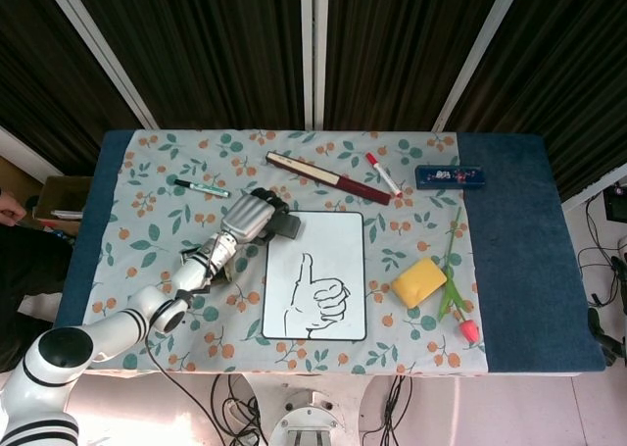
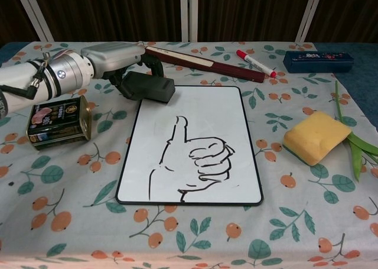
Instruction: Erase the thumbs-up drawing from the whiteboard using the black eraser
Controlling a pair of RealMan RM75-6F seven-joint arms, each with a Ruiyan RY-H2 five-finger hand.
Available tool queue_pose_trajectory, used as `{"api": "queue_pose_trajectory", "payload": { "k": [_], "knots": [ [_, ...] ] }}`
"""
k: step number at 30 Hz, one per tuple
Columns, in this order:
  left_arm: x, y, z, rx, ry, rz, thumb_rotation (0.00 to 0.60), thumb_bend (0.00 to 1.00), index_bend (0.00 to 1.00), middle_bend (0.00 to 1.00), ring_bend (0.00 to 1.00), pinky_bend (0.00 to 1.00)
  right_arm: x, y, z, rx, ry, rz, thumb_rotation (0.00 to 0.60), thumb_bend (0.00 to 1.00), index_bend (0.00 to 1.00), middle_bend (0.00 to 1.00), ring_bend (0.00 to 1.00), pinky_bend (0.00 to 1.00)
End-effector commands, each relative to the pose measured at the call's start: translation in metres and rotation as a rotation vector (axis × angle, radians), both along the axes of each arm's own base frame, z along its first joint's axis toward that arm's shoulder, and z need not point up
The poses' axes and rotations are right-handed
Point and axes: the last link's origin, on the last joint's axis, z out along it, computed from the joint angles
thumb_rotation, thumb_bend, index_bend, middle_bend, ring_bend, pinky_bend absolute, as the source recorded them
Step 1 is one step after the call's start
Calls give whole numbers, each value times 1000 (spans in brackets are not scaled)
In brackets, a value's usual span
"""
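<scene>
Left hand: silver left hand (image 2: pixel 121 59) reached over the black rectangular block eraser (image 2: pixel 147 86), dark fingers (image 2: pixel 155 61) curled down around its far and left sides; it looked to be closing a grip, though whether the block was firmly held could not be told.
Right hand: not visible in either view.
Eraser: lay directly under the hand, at the top-left corner of the white rectangular whiteboard with a black rim (image 2: pixel 248 133), overlapping that rim, flat and not yet lifted.
Drawing: black-line thumbs-up drawing (image 2: pixel 192 162) sat whole below and right of the hand, so no wiping seemed to have begun.
Why so placed: hand came from the left, probably so its palm could press the block flat and sweep it down over the drawing.
Near the hand: dark rectangular food tin with a gold label (image 2: pixel 58 122) stood under the forearm; long dark-red folded fan (image 2: pixel 204 61) lay just beyond the fingers, a possible snag.
Further off: red-capped white marker (image 2: pixel 255 63), blue rectangular pencil case (image 2: pixel 318 61), yellow sponge block (image 2: pixel 313 137) and green-stemmed artificial flower (image 1: pixel 453 281) lay well right; a green marker pen (image 1: pixel 201 188) lay left beyond.
Surface: counter (image 1: pixel 509 230) wore a pale cloth printed with orange fruit and teal leaves, blue edges bare.
Room: dark slatted panels with white frames stood behind.
</scene>
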Motion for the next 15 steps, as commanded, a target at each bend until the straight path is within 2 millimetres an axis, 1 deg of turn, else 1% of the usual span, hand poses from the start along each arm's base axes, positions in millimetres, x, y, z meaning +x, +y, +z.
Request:
{"api": "queue_pose_trajectory", "payload": {
  "k": [1,3,7,9,13,15],
  "knots": [
    [0,0,0,5,-4,-4,600,355,345,339,233,220,0,0,0,-1,0,-3,600,337,0,0,0,0],
    [0,0,0,7,-4,-5,600,376,366,356,253,253,0,0,-1,2,-1,-6,600,337,0,0,0,0],
    [-1,-1,-1,11,-1,-7,600,411,417,388,288,384,0,-1,-3,9,-4,-10,600,337,0,0,0,0],
    [0,-2,0,15,-15,-12,600,420,442,411,307,420,0,-1,-3,9,-6,-12,600,337,0,0,0,0],
    [6,-4,6,42,-69,-56,600,437,511,475,367,510,-1,-2,-2,2,-8,-17,600,336,0,0,0,0],
    [10,-5,10,57,-102,-80,600,448,544,507,396,539,-1,-2,-2,1,-12,-17,600,336,0,0,0,0]
  ]
}}
